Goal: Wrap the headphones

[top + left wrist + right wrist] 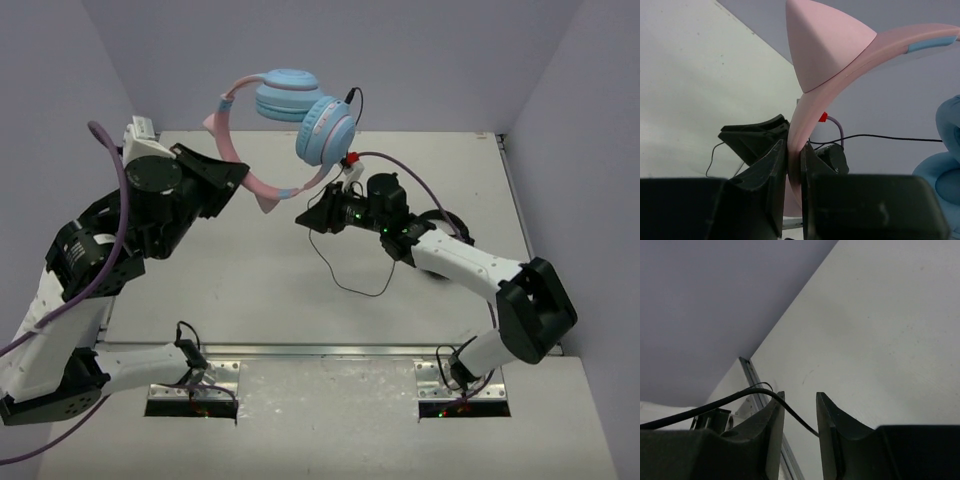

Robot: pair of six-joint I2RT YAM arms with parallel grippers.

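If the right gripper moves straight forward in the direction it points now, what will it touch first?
Most likely the thin black cable, which crosses the gap between the fingers of the right gripper. Behind it the table and a wall show; depth is unclear.

One pair of headphones (285, 95) shows two blue ear cups (325, 132), two pink cat ears (214, 127) and one black cable (340, 275). Two arms (470, 262) carry one claw each, the left claw (240, 173) and the right claw (800, 407), over one desk (250, 295).
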